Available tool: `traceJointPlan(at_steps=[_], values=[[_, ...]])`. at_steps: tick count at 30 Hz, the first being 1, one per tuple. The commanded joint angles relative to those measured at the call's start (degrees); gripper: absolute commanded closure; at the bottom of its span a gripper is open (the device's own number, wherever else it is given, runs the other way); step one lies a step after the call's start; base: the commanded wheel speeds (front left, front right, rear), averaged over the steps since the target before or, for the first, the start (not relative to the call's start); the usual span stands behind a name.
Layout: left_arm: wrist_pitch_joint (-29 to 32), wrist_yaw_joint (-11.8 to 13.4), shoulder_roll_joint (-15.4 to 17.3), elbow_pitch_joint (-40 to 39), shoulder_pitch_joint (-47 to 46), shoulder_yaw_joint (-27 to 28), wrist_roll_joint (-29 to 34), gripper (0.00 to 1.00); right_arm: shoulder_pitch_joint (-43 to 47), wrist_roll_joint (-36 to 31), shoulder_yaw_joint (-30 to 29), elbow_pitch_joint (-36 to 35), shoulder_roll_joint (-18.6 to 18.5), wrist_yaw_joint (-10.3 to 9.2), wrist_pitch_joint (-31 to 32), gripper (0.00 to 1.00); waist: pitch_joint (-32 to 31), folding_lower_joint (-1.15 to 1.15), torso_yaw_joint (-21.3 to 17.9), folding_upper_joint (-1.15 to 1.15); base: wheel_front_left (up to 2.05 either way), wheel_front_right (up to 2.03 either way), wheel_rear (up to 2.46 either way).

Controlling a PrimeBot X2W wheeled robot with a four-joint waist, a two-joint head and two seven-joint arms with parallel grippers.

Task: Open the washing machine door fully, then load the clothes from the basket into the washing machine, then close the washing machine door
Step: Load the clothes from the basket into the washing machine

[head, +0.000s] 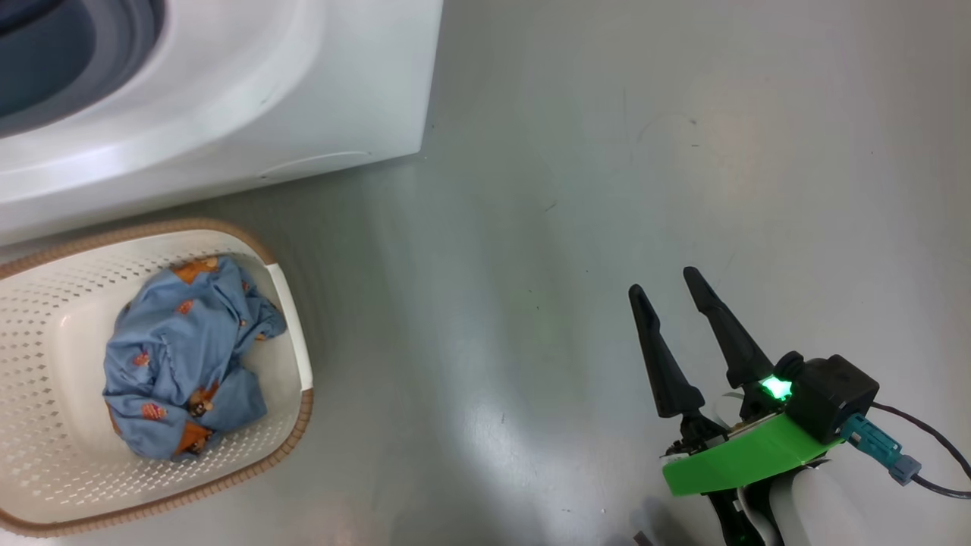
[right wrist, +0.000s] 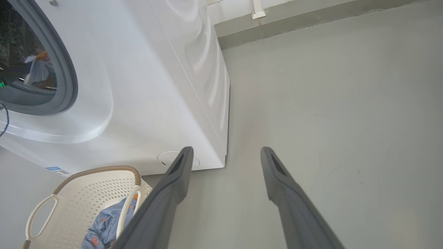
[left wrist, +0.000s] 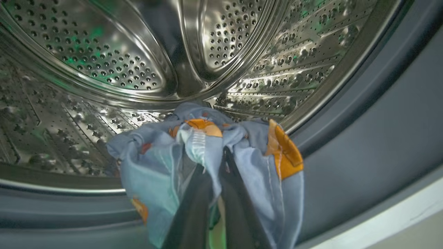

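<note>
Head view: clothes [head: 182, 356] lay in the basket [head: 45, 318] just beside the washing machine [head: 303, 91]; the right claw [head: 663, 282] stood open, well apart from it. Left wrist view: the left claw [left wrist: 216, 166] gripped a blue garment [left wrist: 155, 166] inside the machine's drum [left wrist: 104, 52]

Item one, my left gripper [left wrist: 217, 166]: two dark fingers pressed close together, tips wrapped in the clothes [left wrist: 155, 162], with a fold pinched between them. Item two, my right gripper [head: 664, 284]: fingers spread wide apart, pointing forward and slightly left. It is carried low on my pale forearm [head: 804, 500], behind a green wrist plate [head: 743, 459] and a lit green lamp [head: 775, 388].
</note>
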Motion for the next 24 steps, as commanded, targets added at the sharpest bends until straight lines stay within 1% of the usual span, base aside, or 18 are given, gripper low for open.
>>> traceJointPlan(at_steps=[1,6,9,15,24], values=[[-1.16,0.27,3.35,-1.18,-1.72,2.01,0.61,1.0,0.45,0.6,1.75,-1.51,0.04,0.35,-0.27,0.0,0.36,0.0,-0.24,0.0,0.0,0.0,0.0],[-4.66,0.27,3.44,-1.94,-5.34,1.79,1.42,1.0,0.42,0.98,2.72,-1.97,0.04,0.35,-0.27,0.0,1.76,0.0,-1.31,0.0,0.0,0.0,0.0],[-5.74,0.27,3.6,-2.39,-7.57,1.98,1.36,1.0,0.62,1.34,3.29,-2.44,0.04,0.35,-0.27,0.0,2.89,0.0,-2.19,0.0,0.0,0.0,0.0],[-6.4,0.27,4.42,-2.17,-11.14,2.55,1.1,1.0,1.74,1.99,4.0,-3.51,0.04,0.35,-0.27,0.0,5.24,0.0,-4.11,0.0,0.0,0.0,0.0],[-6.25,0.27,7.37,-2.17,-16.69,3.78,0.09,1.0,3.24,2.65,5.44,-4.94,0.04,0.35,-0.27,0.0,9.24,0.0,-6.1,0.0,0.0,0.0,0.0]])
